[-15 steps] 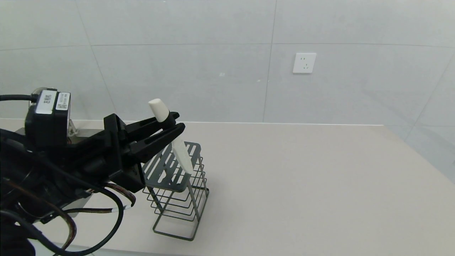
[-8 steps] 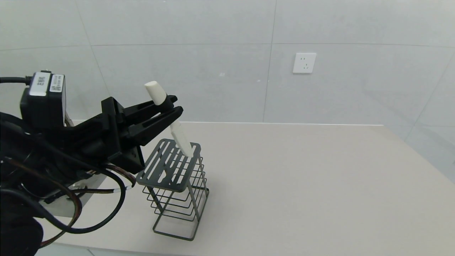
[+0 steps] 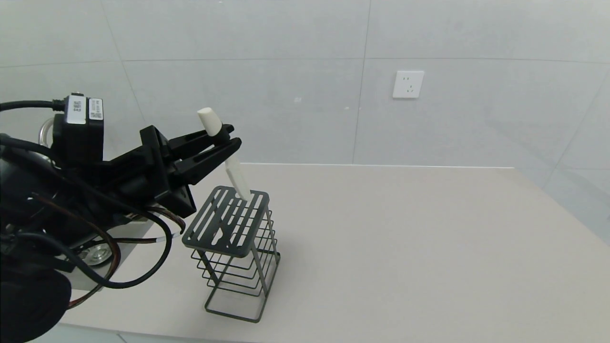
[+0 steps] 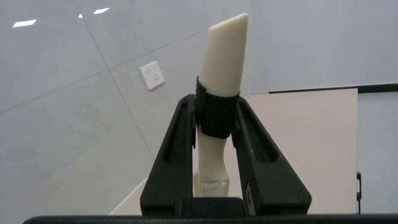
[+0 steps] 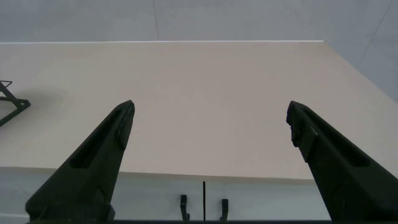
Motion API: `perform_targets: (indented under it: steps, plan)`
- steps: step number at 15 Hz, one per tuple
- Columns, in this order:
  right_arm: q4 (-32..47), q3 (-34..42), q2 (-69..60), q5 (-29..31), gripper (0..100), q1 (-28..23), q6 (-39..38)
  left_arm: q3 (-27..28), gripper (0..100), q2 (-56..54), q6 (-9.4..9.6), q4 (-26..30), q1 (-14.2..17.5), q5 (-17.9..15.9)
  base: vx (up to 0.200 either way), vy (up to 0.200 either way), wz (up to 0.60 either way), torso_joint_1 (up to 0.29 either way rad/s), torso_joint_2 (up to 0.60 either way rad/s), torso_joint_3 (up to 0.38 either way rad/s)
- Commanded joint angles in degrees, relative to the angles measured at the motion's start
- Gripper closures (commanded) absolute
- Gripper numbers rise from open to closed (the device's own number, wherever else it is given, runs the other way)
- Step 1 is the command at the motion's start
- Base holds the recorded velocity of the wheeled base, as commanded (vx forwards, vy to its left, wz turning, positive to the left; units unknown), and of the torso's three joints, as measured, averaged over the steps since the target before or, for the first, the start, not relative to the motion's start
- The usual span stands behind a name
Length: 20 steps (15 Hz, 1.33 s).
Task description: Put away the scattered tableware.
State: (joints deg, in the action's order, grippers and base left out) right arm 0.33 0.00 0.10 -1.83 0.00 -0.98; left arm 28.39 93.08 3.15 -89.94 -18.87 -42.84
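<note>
The likeliest trouble is a missed slot. The white utensil (image 3: 236, 176) hangs tilted over the rack (image 3: 224, 224), its upper end leaning away from the rack and its lower tip right at the far edge of the rack's slotted top. Whether the tip is already in a slot or resting on a bar between slots cannot be told. If it is on a bar, pressing down would probably make the tip skid, or shove or tip the rack, which looks a light wire frame standing loose on the countertop (image 3: 405, 228). Even if it is in a slot, the lean could wedge the flat lower part against the slot's edge. Letting go too soon would let the utensil topple off the rack onto the countertop beside it. The hold is high on the utensil, near its butt end, so the long part below could swing if the tip catches. The left gripper (image 3: 224, 143) sits above the rack's far side. Its fingers are pinched onto the utensil, with dark pads (image 4: 216, 115) hugging the pale handle and only the cream end standing above them. The right gripper (image 5: 209, 112) is well apart from the rack, spread wide with nothing between its fingers
</note>
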Motion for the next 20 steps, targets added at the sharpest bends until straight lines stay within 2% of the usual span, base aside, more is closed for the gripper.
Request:
perform_targets:
  steps: [1, 7, 12, 16, 17, 20]
  plan:
    - [-0.1, 0.0, 0.1, 0.0, 0, 0.0, -0.3, 0.2, 100, 0.6, -0.07, -0.1, -0.1, -0.1, 0.0, 0.0, 0.0, 0.0, 0.0, 0.0]
    - [-0.1, 0.0, 0.2, 0.0, 0, -0.1, -0.1, 2.0, 100, 3.2, 1.25, -0.1, -0.6, 0.0, 0.0, 0.0, 0.0, 0.0, 0.0, 0.0]
    - [-0.1, 0.0, 0.2, 0.0, 0, -0.1, -0.1, 1.7, 100, 2.8, 1.25, -0.1, -1.6, 0.0, 0.0, 0.0, 0.0, 0.0, 0.0, 0.0]
    - [-0.1, 0.0, 0.1, 0.0, 0, -0.1, -0.1, -0.6, 100, 1.8, 1.51, -0.1, -1.6, 0.0, 0.0, 0.0, 0.0, 0.0, 0.0, 0.0]
    - [-0.1, 0.0, 0.2, 0.0, 0, -0.1, -0.1, -1.8, 100, 0.8, 2.22, -0.1, -1.6, 0.0, 0.0, 0.0, 0.0, 0.0, 0.0, 0.0]
    - [-0.1, 0.0, 0.2, 0.0, 0, -0.1, -0.1, -2.1, 100, -0.5, 2.3, -0.1, -1.7, -0.1, 0.0, 0.0, 0.0, 0.0, 0.0, 0.0]
